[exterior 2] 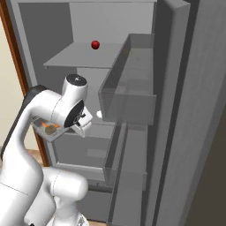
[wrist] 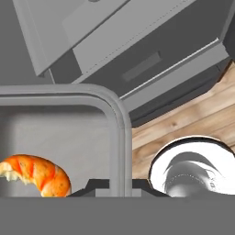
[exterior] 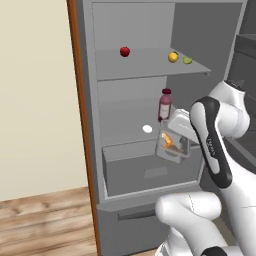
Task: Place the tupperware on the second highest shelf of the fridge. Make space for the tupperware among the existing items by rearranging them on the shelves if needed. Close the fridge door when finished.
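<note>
Left base view shows the jaws pinching the tupperware [exterior: 172, 145] by its rim, tilted, just before the fridge's [exterior: 90, 100] second shelf [exterior: 125, 136] beside the pink bottle [exterior: 165, 104], which a careless push inward could topple.

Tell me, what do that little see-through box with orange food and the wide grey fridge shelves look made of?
The small clear rectangular box looks like glossy transparent plastic: the orange food shows through its walls. The wide flat grey shelves look like matte, opaque plastic or painted metal; the render leaves that open.
</note>
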### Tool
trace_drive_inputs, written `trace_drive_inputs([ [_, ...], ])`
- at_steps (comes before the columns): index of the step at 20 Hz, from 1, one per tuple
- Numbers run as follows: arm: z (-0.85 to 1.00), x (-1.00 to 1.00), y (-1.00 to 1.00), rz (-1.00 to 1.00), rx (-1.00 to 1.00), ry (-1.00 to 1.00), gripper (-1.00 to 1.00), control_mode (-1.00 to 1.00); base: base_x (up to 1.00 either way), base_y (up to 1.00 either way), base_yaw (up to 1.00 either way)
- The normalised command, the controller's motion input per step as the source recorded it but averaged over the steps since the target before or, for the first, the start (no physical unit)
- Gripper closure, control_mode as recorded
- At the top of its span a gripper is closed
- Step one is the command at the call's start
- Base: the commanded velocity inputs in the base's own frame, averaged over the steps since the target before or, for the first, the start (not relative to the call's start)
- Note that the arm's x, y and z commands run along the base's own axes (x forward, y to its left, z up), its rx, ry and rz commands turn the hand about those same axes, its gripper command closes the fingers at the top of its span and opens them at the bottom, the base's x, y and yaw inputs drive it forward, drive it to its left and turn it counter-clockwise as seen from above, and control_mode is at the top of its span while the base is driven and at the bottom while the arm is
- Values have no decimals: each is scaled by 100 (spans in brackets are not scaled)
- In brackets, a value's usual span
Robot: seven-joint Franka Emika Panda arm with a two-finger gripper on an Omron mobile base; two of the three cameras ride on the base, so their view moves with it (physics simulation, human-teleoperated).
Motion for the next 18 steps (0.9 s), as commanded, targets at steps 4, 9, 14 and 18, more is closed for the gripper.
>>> trace_drive_inputs([
  [4,-59,52,8,-2,-1,0,100,-100,0,0,0],
  [9,-40,54,3,-5,0,0,100,-100,0,0,0],
  [14,-2,38,3,-16,-2,7,100,-100,0,0,0],
  [18,0,4,0,-27,-3,9,100,-100,0,0,0],
])
